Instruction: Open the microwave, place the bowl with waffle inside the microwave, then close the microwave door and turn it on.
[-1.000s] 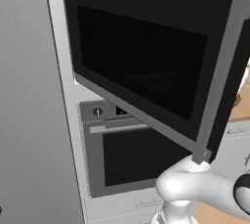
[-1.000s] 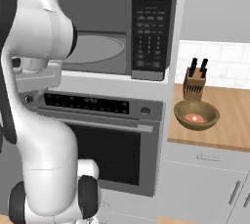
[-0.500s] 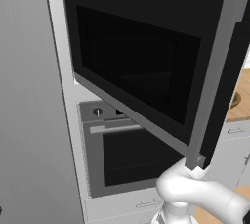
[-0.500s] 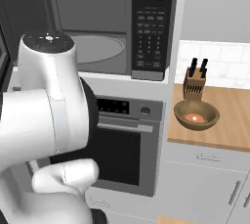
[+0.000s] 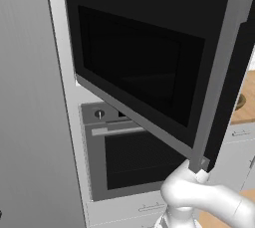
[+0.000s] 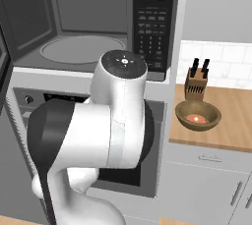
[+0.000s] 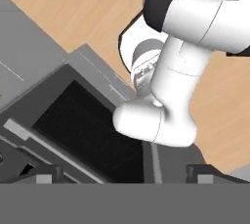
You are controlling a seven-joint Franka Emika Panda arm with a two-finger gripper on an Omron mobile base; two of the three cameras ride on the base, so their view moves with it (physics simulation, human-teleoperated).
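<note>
The microwave (image 6: 93,27) stands open, its grey cavity and round turntable bare, with the keypad strip (image 6: 151,27) on its right. Its door (image 5: 144,67) is swung far out toward the base, the grey bar handle (image 5: 219,82) on its free edge. On the wooden counter to the right of the microwave rests the olive-brown bowl (image 6: 198,116) holding the reddish waffle. My gripper (image 7: 126,175) is open, its fingertips (image 7: 46,175) wide apart and holding nothing. It looks down past my own white arm at the oven front and the wooden floor, far from the bowl.
A grey-framed oven (image 5: 134,157) with a horizontal handle sits under the microwave. A knife block (image 6: 197,81) stands just behind the bowl. Grey cabinet fronts (image 6: 206,180) run below the counter (image 6: 231,121). A tall grey panel (image 5: 30,97) fills the left side.
My arm has folded across the right base view, its large joint now in front of the oven. The microwave door has stayed open at about the same angle.
</note>
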